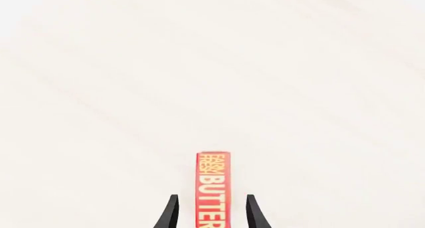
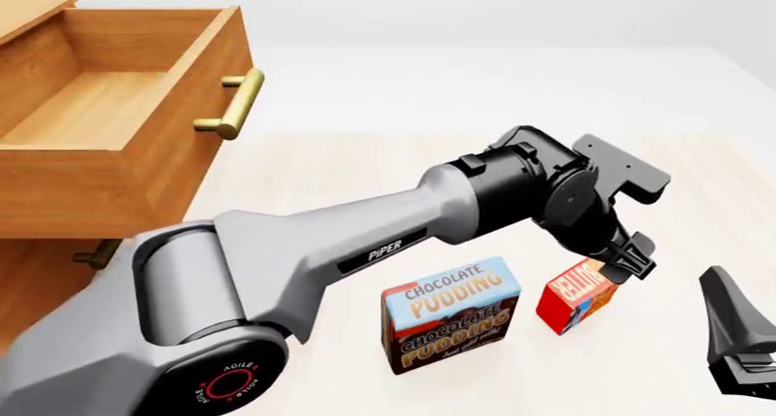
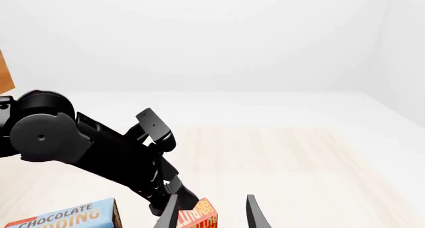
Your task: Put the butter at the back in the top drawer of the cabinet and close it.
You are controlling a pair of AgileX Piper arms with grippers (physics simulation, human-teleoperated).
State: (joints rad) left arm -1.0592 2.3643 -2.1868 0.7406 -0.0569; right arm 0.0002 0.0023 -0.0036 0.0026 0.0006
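The butter (image 2: 575, 294) is a small red box with yellow lettering, standing on its narrow edge on the table, right of the pudding box. My left arm reaches across from the left. Its left gripper (image 2: 622, 269) is open and straddles the butter's far end. In the left wrist view the butter (image 1: 213, 188) sits between the two fingers with a gap on each side. The cabinet (image 2: 49, 207) stands at the far left, with its top drawer (image 2: 122, 107) pulled out and nothing visible in it. My right gripper (image 2: 730, 314) hangs open near the right edge, holding nothing.
A brown-and-blue Chocolate Pudding box (image 2: 452, 312) stands upright just left of the butter, under the left forearm. The top drawer's brass handle (image 2: 236, 103) juts toward the table's middle. A lower drawer's handle (image 2: 94, 252) shows beneath it.
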